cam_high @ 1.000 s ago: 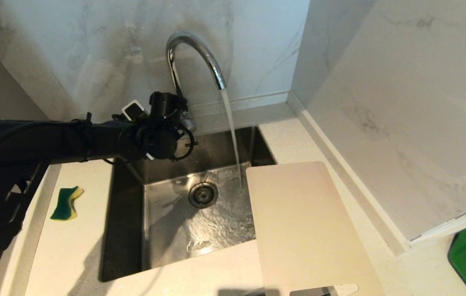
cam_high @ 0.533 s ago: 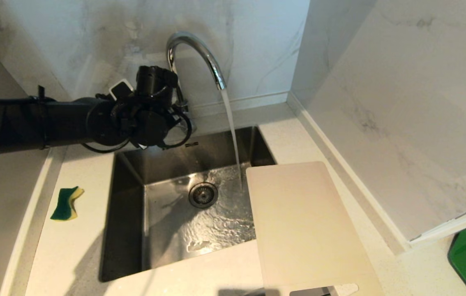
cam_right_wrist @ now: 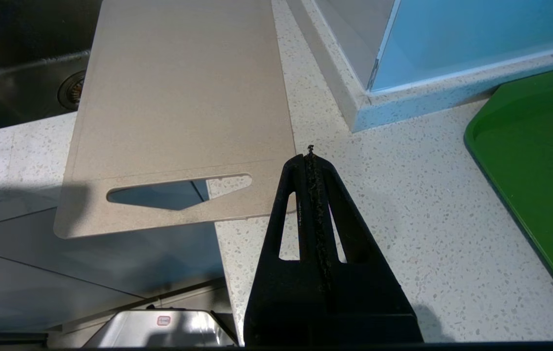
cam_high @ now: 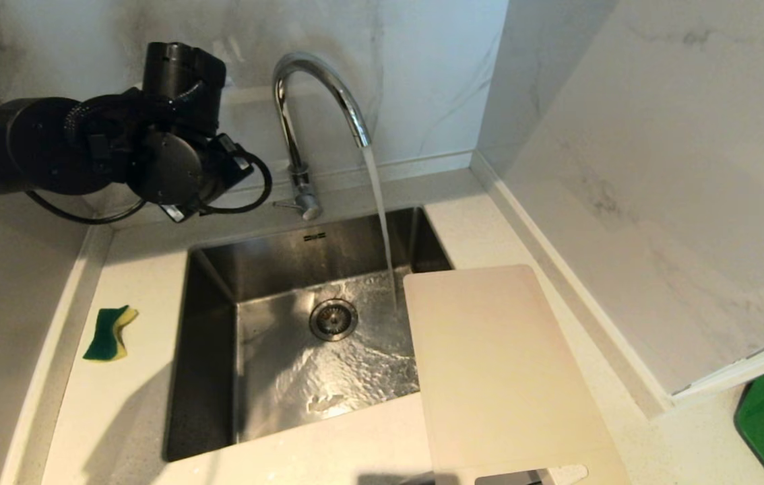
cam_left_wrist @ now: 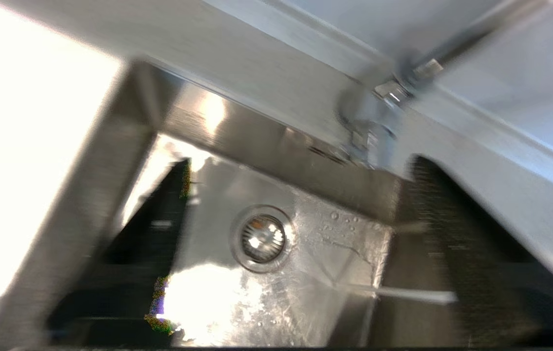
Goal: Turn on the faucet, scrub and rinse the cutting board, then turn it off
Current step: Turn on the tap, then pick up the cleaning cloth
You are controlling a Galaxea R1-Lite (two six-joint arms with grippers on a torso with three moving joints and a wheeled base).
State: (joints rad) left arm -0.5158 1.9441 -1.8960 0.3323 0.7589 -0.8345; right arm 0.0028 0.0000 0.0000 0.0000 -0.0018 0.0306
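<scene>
The left tool (cam_left_wrist: 281, 243) hangs above the back left corner of the sink (cam_high: 207, 377), beside the faucet (cam_high: 318, 87) and apart from it, and its two dark fingers (cam_left_wrist: 452, 243) stand spread with nothing between them. The right tool (cam_right_wrist: 311, 161) is pressed together and waits low over the desk (cam_right_wrist: 403, 219), just beside the handle end of the cutting board (cam_high: 496, 370). Water runs from the spout into the sink, so I judge that the opening step is done and the scrubbing comes next. To do it well, the left tool should go down to the sponge (cam_high: 109, 331) (green and yellow, lying on the desk left of the sink), take it across its narrow side, and keep clear of the stream and the thin lever. The cutting board is a flat beige rectangle with rounded corners and a long handle cutout; it lies right of the sink, one corner over the basin, and the water falls just beside its far edge. Its surface looks dry.
</scene>
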